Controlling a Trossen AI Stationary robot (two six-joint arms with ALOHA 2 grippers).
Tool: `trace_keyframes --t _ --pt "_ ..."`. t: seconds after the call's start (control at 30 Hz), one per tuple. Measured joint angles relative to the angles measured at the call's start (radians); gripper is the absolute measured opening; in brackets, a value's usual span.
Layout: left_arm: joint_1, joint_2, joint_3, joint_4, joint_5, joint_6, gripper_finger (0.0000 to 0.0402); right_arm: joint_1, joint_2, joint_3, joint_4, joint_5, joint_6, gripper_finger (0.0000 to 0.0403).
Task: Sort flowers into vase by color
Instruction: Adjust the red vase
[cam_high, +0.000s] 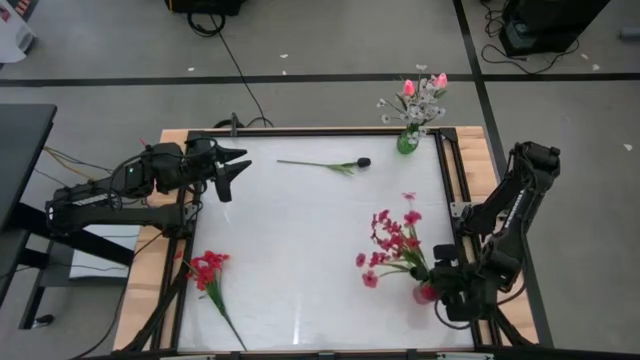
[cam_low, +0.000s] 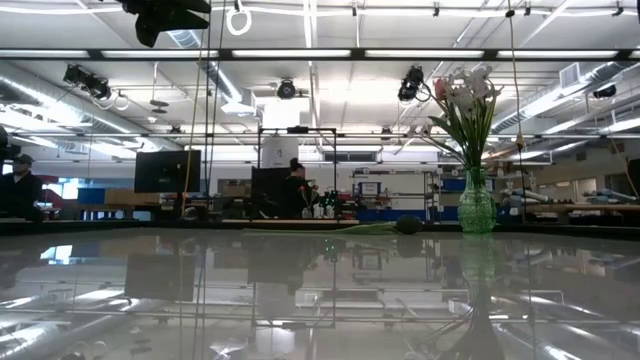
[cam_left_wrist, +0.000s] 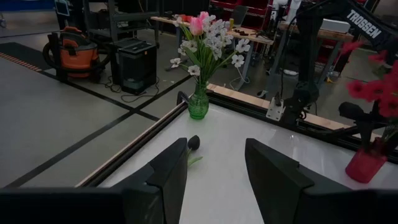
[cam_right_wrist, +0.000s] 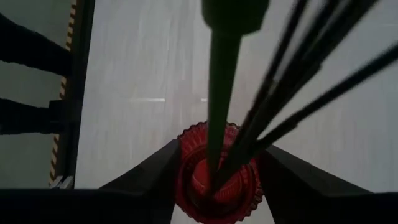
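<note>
Standing over the red vase (cam_high: 426, 292) at the near right of the bench (cam_high: 300, 250), the right gripper (cam_right_wrist: 214, 177) has its fingers spread to either side of the vase rim, touching nothing I can make out; the red flowers (cam_high: 392, 245) already lean out of that vase toward the left. The left gripper (cam_high: 232, 170) hovers at the far left, fingers apart and empty. The sorting looks partly done: the green vase (cam_high: 408, 142) at the far right holds the pink and white flowers (cam_high: 423, 92). Two stems lie loose. A dark bud (cam_high: 363, 161) lies near the far edge, its stem running left to right with the head pointing right toward the green vase. A red bunch (cam_high: 207, 268) lies near left, heads toward the far side, stem trailing near and rightward. The next move probably calls for a grip on one stem, likely by the left arm.
</note>
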Motion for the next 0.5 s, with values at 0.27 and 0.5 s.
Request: trace_keyframes --t 0.27,0.5 --pt "0.0 0.0 0.0 0.0 0.0 0.0 0.0167 0.037 -0.033 0.0 -0.003 -0.01 0.022 0.0256" --pt "0.0 0.0 0.0 0.0 0.0 0.0 0.0167 0.077 -0.06 0.0 -0.076 -0.044 0.084 0.0257"
